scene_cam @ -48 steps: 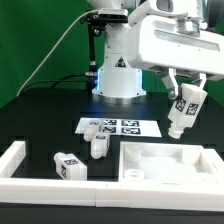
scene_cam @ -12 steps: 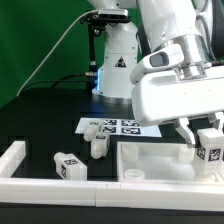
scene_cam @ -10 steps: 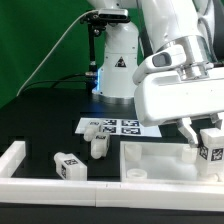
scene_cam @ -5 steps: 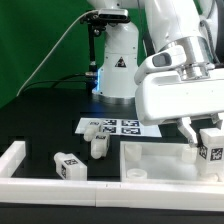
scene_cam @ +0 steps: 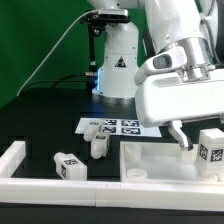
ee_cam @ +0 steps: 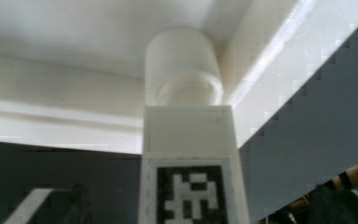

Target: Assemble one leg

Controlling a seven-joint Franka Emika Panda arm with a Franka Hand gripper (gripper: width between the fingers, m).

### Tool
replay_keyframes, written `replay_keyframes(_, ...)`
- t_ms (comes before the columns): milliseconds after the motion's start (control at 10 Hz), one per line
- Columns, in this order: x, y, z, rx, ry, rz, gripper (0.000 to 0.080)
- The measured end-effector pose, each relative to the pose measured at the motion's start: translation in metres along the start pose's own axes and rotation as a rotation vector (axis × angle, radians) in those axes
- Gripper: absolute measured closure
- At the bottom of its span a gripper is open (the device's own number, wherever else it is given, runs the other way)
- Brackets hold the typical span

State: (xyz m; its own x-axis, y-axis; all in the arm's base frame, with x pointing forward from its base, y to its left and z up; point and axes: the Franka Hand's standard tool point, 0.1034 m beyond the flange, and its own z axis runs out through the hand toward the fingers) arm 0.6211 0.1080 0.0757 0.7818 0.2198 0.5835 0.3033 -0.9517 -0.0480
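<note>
You're seeing a white leg (scene_cam: 211, 140), black-and-white patterned tag (scene_cam: 212, 153) on it, white panel (scene_cam: 160, 165), black table (scene_cam: 40, 125), green backdrop (scene_cam: 30, 40)

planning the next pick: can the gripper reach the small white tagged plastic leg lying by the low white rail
Probably yes: that leg lies uncovered on the black table. The gripper sits at another leg on the white panel, so it must cross over first.

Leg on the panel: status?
Pincer open, visible finger clear of the leg. Leg upright on the white panel, exterior view's right. Nothing seen blocking it.
</note>
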Motion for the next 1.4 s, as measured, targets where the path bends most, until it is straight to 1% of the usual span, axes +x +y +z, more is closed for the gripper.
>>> replay_keyframes(100,0.000,0.000,0.000,0.000,0.000,0.000,0.0160)
replay_keyframes(400,0.000,0.000,0.000,0.003,-0.007,0.000,0.0150)
replay_keyframes(500,0.006,-0.001,-0.001,0.020,-0.047,0.002,0.0150)
replay_keyframes(600,0.022,0.002,-0.005,0.022,-0.051,-0.004,0.0150)
replay_keyframes(800,0.033,-0.004,-0.004,0.067,-0.157,0.004,0.0150)
replay_keyframes(900,0.036,-0.008,-0.002,0.088,-0.228,0.031,0.0150)
replay_keyframes(1000,0.038,-0.008,-0.001,0.105,-0.289,0.027,0.0150)
replay_keyframes(1100,0.035,-0.006,-0.001,0.127,-0.362,0.035,0.0150)
replay_keyframes(1200,0.034,-0.006,-0.002,0.135,-0.383,0.039,0.0150)
replay_keyframes(1300,0.024,-0.016,-0.006,0.160,-0.466,0.080,0.0150)
replay_keyframes(1400,0.028,-0.015,-0.006,0.162,-0.465,0.076,0.0150)
